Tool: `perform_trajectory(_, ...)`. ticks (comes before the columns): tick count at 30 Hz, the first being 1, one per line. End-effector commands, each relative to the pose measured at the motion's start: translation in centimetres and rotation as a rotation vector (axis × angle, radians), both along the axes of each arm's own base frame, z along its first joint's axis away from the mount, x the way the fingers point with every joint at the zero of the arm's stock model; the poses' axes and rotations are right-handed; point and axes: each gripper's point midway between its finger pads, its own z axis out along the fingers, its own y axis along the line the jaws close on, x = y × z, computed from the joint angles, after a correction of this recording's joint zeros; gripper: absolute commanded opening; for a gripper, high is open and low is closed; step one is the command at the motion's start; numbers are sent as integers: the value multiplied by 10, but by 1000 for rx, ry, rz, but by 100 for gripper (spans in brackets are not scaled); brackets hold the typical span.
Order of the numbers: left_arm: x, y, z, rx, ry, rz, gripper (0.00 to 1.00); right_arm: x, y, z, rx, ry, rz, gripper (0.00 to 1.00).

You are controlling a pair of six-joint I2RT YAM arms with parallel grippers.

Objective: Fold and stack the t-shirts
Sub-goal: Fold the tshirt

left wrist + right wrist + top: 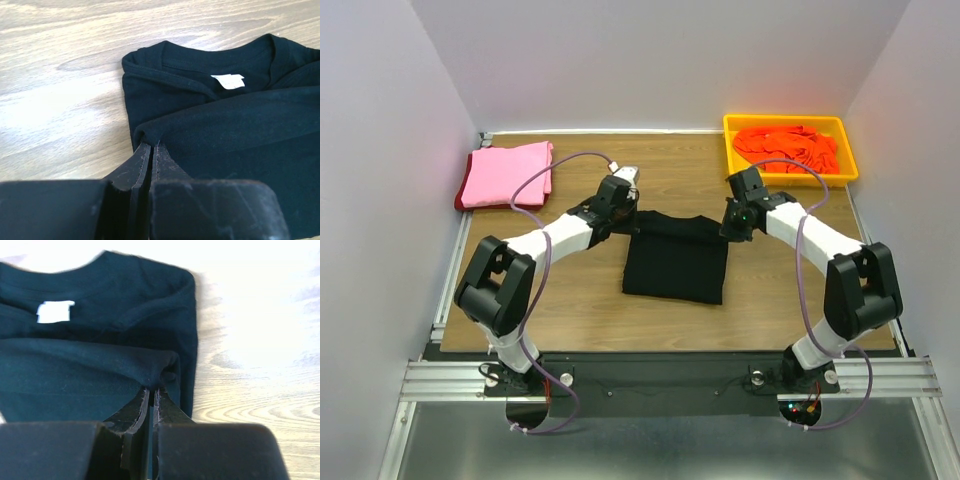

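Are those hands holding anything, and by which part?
The black t-shirt: left hand pinches the folded layer's left corner, right hand its right corner.

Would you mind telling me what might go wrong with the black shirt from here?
The left hand and right hand each pinch only a small corner of the folded layer of the black t-shirt; if one corner slips, the fold may skew. The layer bulges near both grips, so it might settle wrinkled.

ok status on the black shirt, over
Left hand and right hand shut on black t-shirt, at a folded edge. T-shirt lies on table. Nothing in the way.
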Motion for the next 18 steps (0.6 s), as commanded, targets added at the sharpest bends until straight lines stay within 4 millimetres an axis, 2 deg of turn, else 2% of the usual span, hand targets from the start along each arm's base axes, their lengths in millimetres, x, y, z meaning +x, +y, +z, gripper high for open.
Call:
perform_trajectory(1, 13, 8, -5, 50, -25, 13, 4, -4, -30, -18, -100, 19, -99, 1)
perform_trajectory(8, 19, 0, -32, 67, 24, -12, 8, -14, -41, -50, -141, 65, -152, 1)
perform_trajectory(11, 21, 1, -36, 84, 23, -2, 8, -12, -42, -54, -147, 60, -164, 1)
perform_trajectory(15, 24, 2, -26, 73, -1, 8, 13, -13, -47, -47, -150, 33, -198, 2)
perform_trajectory(16, 25, 1, -23, 70, -11, 8, 17, -14, -48, -45, -150, 25, -203, 12)
perform_trajectory(18, 26, 2, -18, 68, -25, 13, 35, -15, -47, -40, -142, 13, -208, 23)
